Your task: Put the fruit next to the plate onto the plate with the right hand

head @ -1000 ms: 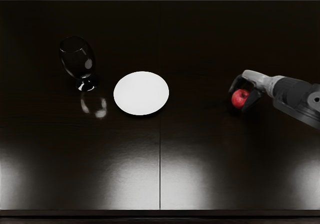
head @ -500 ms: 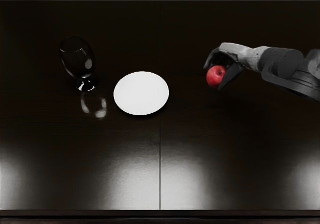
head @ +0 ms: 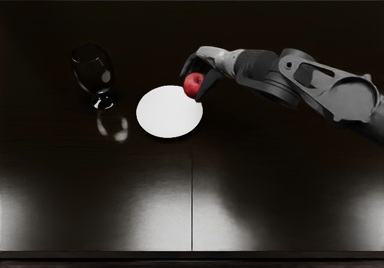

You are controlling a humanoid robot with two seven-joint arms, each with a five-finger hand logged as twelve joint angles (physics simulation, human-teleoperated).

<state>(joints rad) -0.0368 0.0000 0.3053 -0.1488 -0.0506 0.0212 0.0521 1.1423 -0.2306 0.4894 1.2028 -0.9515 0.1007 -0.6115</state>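
A red apple [head: 192, 84] hangs in the air just over the far right rim of the white plate [head: 165, 113]. My right hand [head: 197, 75] is shut on the apple, fingers curled around it from above and from the right. The right arm stretches in from the picture's right edge across the dark table. The plate is round and bare, near the table's middle. The left arm does not show.
A dark wine glass [head: 94, 75] stands upright to the left of the plate, with its pale reflection in front of it. A seam [head: 192, 196] runs down the glossy black tabletop toward the front edge.
The right hand lifted the apple off the table at the right and carried it leftward, from well right of the plate to above its far right rim.
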